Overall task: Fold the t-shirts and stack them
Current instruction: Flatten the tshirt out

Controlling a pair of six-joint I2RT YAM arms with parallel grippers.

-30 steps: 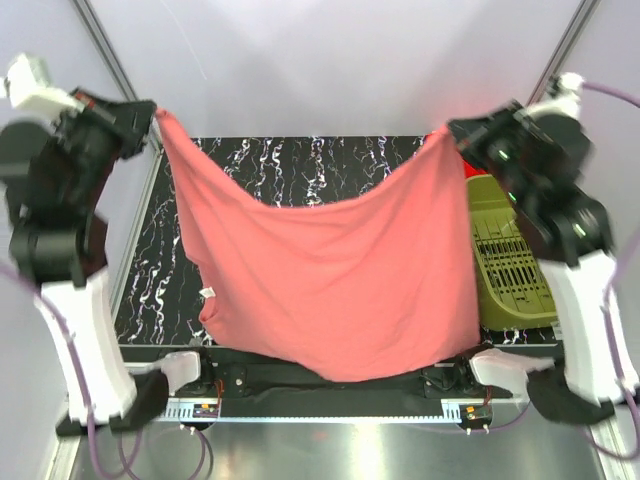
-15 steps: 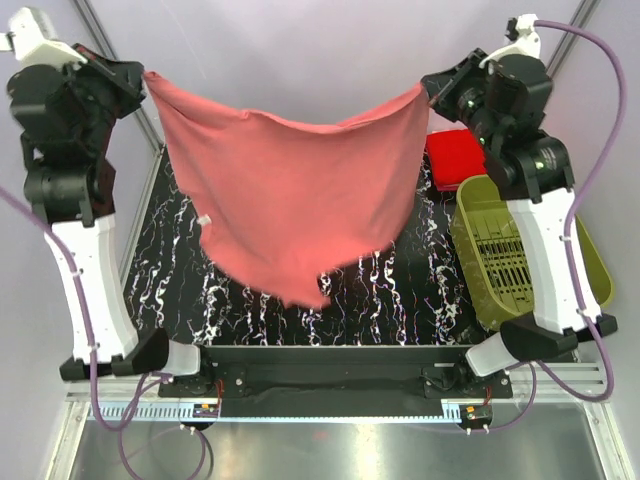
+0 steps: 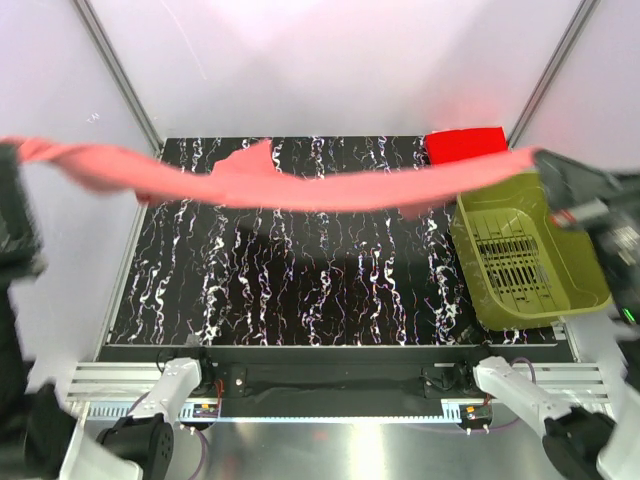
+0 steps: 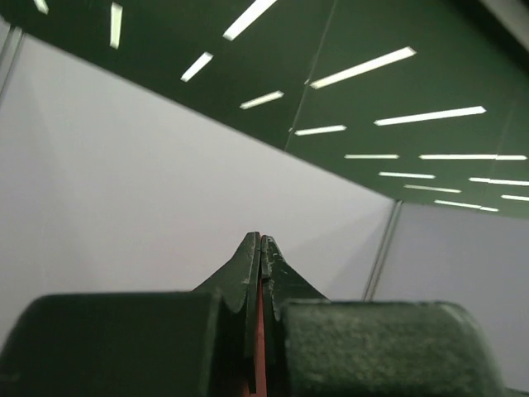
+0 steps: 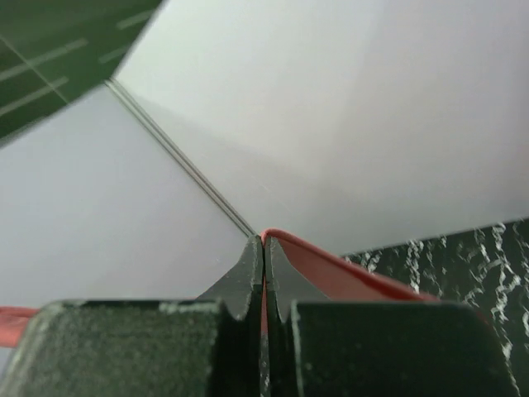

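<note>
Over table, L-tool + R-tool pinch salmon tee.

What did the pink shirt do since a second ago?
The pink shirt hung down like a curtain. Now it is swung up and stretched into a thin flat band over the far side of the table. The arms moved apart. The left tool and right tool keep pinching it. The red shirt and basket stayed put.

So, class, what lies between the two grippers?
The salmon-pink t-shirt, stretched as a band from the left gripper to the right gripper, over the table; the top view shows it.
</note>
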